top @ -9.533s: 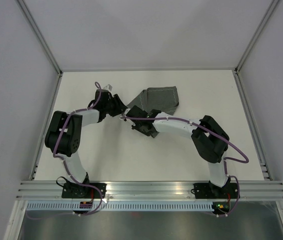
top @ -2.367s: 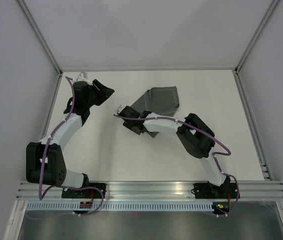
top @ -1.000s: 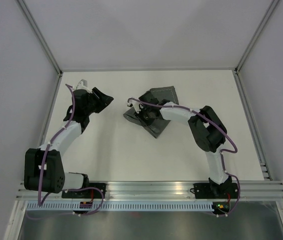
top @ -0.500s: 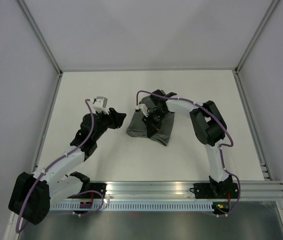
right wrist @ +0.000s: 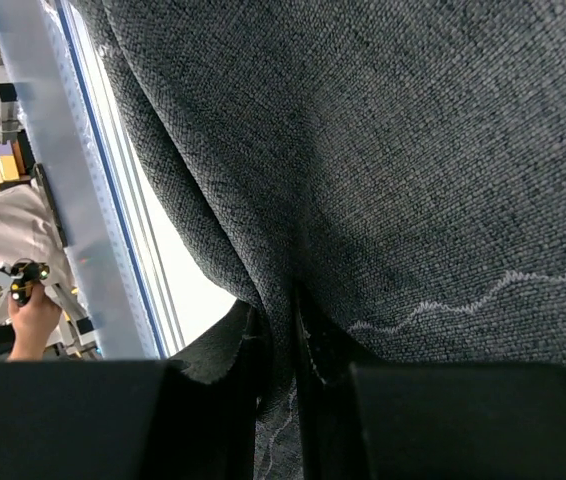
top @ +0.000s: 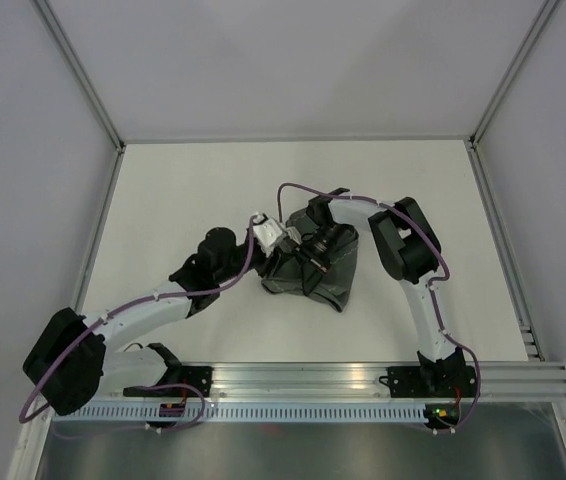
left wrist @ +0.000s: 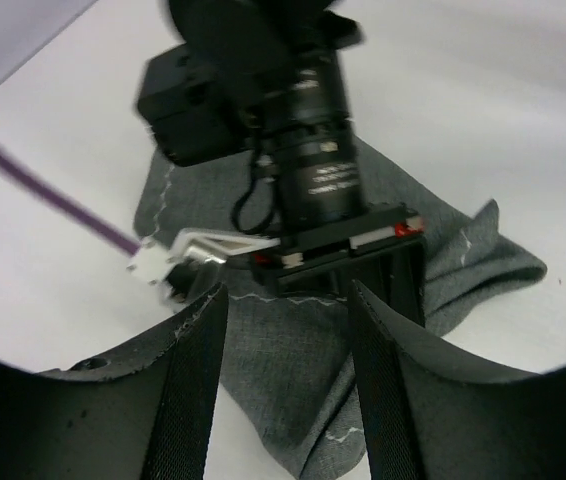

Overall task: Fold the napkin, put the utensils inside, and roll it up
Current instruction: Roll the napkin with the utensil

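Note:
The dark grey napkin (top: pixel 335 284) lies bunched at the middle of the white table (top: pixel 193 180). My right gripper (top: pixel 306 268) comes down onto it from the far side. In the right wrist view a fold of the napkin (right wrist: pixel 413 150) is pinched in my right gripper (right wrist: pixel 283 335). My left gripper (top: pixel 278 258) reaches in from the left and stands open at the cloth's left edge. The left wrist view shows my left gripper (left wrist: pixel 285 300) with its fingers (left wrist: pixel 195 380) spread, over a napkin corner (left wrist: pixel 453 265) with the right wrist just beyond. The utensils are out of view.
An aluminium rail (top: pixel 303 375) runs along the near edge, carrying both arm bases. Grey walls with metal posts (top: pixel 98 110) close in the table on three sides. A person's hand (right wrist: pixel 25 318) shows beyond the rail in the right wrist view.
The left arm swung from just left of the cloth in to the napkin. The right gripper dragged the napkin toward the near side, and the cloth bunched up.

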Controlling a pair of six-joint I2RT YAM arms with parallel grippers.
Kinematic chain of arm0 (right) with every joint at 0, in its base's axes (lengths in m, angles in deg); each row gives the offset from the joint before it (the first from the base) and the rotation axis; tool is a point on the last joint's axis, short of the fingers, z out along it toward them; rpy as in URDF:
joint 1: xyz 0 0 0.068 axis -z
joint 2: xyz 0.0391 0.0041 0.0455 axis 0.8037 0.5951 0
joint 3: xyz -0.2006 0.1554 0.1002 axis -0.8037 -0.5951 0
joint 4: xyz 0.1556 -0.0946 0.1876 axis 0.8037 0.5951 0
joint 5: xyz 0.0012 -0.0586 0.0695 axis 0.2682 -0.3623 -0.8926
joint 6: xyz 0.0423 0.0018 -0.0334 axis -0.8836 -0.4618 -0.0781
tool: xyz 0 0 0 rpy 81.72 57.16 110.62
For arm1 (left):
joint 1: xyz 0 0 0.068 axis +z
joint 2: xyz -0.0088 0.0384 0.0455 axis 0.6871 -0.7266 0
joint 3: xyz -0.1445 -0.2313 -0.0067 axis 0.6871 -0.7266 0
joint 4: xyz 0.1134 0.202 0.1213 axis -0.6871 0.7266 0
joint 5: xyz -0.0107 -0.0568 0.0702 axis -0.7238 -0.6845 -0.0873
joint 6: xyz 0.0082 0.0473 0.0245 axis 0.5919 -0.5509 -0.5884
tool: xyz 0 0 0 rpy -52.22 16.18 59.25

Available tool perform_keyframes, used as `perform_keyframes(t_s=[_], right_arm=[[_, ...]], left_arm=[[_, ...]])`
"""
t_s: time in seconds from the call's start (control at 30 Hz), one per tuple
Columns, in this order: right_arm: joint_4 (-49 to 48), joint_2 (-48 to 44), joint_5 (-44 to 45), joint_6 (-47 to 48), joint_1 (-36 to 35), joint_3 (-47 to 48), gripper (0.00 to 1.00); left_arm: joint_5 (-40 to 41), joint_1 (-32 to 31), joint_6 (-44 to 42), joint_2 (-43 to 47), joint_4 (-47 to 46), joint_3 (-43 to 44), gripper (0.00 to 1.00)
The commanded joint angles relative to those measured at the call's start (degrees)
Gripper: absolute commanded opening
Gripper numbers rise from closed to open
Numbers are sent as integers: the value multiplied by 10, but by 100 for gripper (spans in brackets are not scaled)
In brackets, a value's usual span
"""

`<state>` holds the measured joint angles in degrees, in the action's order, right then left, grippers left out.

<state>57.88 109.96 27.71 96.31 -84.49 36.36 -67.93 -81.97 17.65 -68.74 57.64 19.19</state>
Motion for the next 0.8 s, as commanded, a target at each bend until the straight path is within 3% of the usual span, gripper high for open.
perform_keyframes(t_s=[0.0,0.27,0.77], right_arm=[[-12,33,72,45,0,-4,3],[-23,40,78,37,2,-1,2],[-35,48,85,26,7,0,2]], left_arm=[[5,-46,-154,-28,25,27,57],[37,-93,-220,-106,117,76,57],[60,-150,-270,-179,162,98,60]])
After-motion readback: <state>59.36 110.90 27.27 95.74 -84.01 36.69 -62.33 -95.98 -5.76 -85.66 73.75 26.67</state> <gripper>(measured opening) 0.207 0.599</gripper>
